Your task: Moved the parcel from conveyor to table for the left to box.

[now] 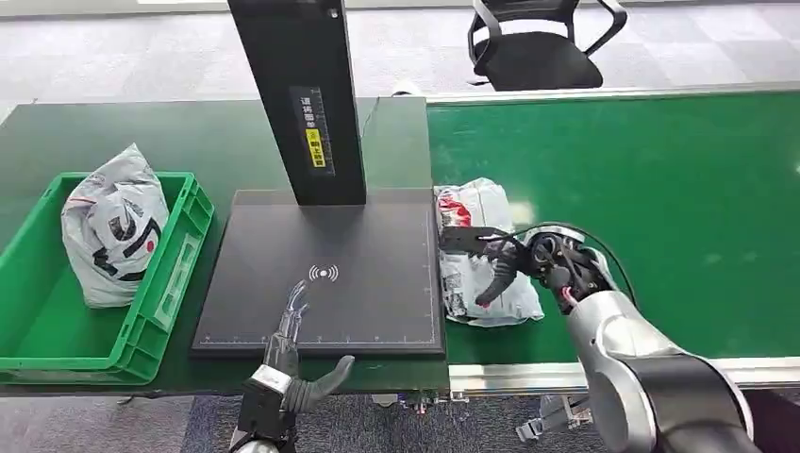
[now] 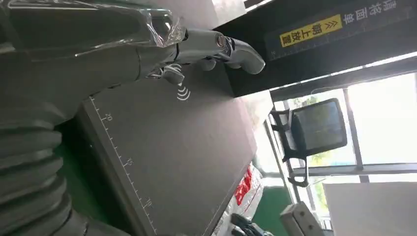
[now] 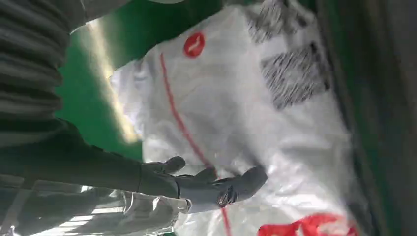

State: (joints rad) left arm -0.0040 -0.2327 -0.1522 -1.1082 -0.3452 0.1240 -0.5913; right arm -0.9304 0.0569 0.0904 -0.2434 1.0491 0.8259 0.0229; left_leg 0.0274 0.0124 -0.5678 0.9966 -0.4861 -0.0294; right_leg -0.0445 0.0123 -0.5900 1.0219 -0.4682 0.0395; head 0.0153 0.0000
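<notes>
Nearest the head camera, at about six o'clock, the left hand [image 1: 288,354] is hovering over the front edge of the black scanning pad [image 1: 321,274], its fingers [image 1: 294,307] stretched forward and apart, the thumb sticking out toward three o'clock, nothing in its grasp. At the left wrist the same fingers [image 2: 231,49] are reaching out straight above the pad's wireless mark [image 2: 183,92], with the ruler ticks along the pad's edge running beside them. At about four o'clock the silver right arm [image 1: 641,368] is coming up from the corner, and the right hand [image 1: 514,260] is hovering over the white parcel [image 1: 481,250], fingers spread above its top; they are not gripping the bag. The parcel, a crumpled white plastic mailer with red print and a dark label, is sitting on the green conveyor belt [image 1: 660,208], just beside the pad's right edge. At the right wrist the dark fingers [image 3: 241,182] are hovering over the parcel's wrinkled skin [image 3: 255,113]. At nine o'clock a green crate [image 1: 141,321] is holding another white bag [image 1: 113,226]. At twelve o'clock a black post [image 1: 297,94] is standing on the pad, and an office chair [image 1: 538,42] is waiting beyond the belt.
</notes>
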